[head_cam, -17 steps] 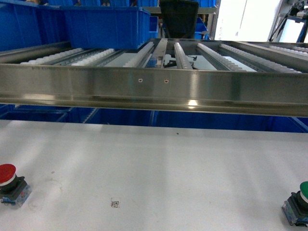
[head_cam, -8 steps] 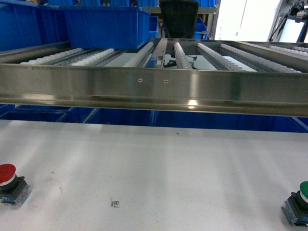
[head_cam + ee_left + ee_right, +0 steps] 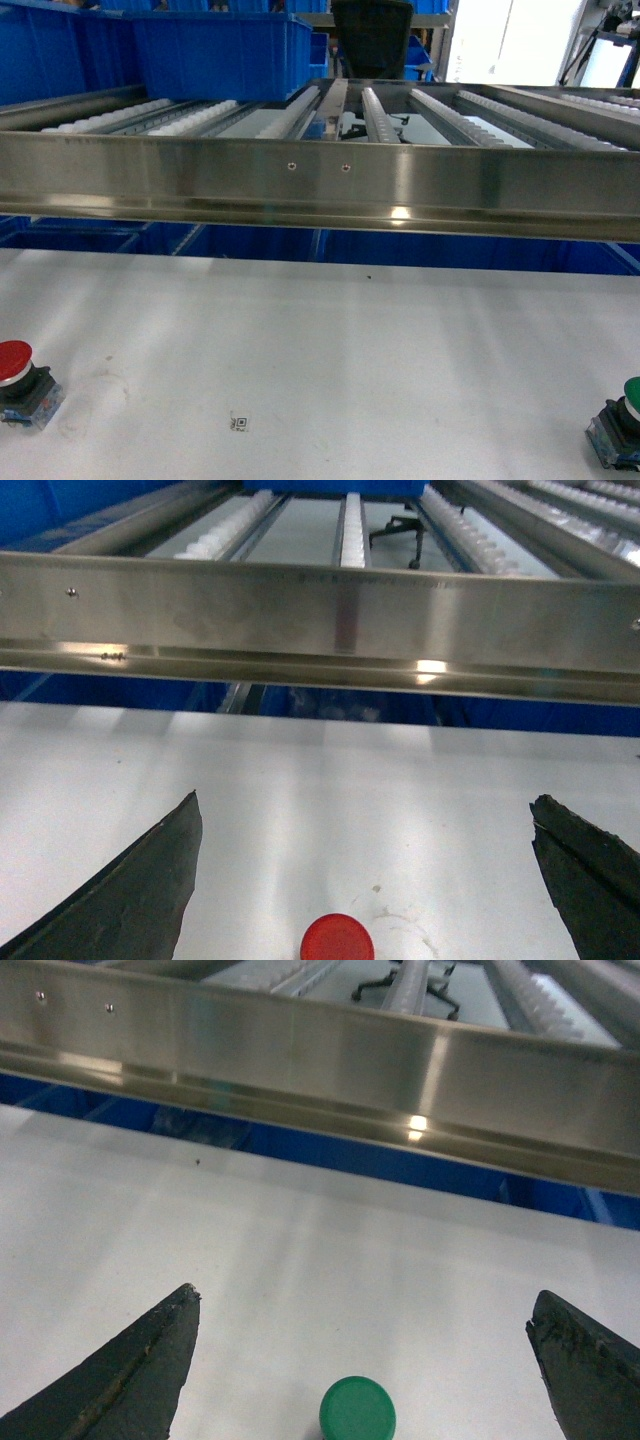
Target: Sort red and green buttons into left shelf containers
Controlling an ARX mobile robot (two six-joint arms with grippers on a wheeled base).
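A white table (image 3: 330, 350) runs beneath a steel roller shelf (image 3: 320, 180), with blue bins (image 3: 215, 55) standing at the shelf's upper left. The red button (image 3: 18, 372) sits at the table's far left edge and the green button (image 3: 622, 420) at its far right, well apart, both upright and untouched. In the left wrist view the left claw (image 3: 365, 880) stands wide open, the red cap (image 3: 337, 940) centred between its fingers at the bottom edge; the right wrist view shows the right claw (image 3: 365, 1360) likewise spread wide over the green cap (image 3: 357, 1408). Neither claw holds anything. Assessment: the step in hand is the approach for pickup. Each claw should come down squarely with the cap kept centred, and close on the black body below the cap rather than on the smooth dome, which would likely slip. Afterwards the lift must clear the shelf's front rail before reaching for the bins.
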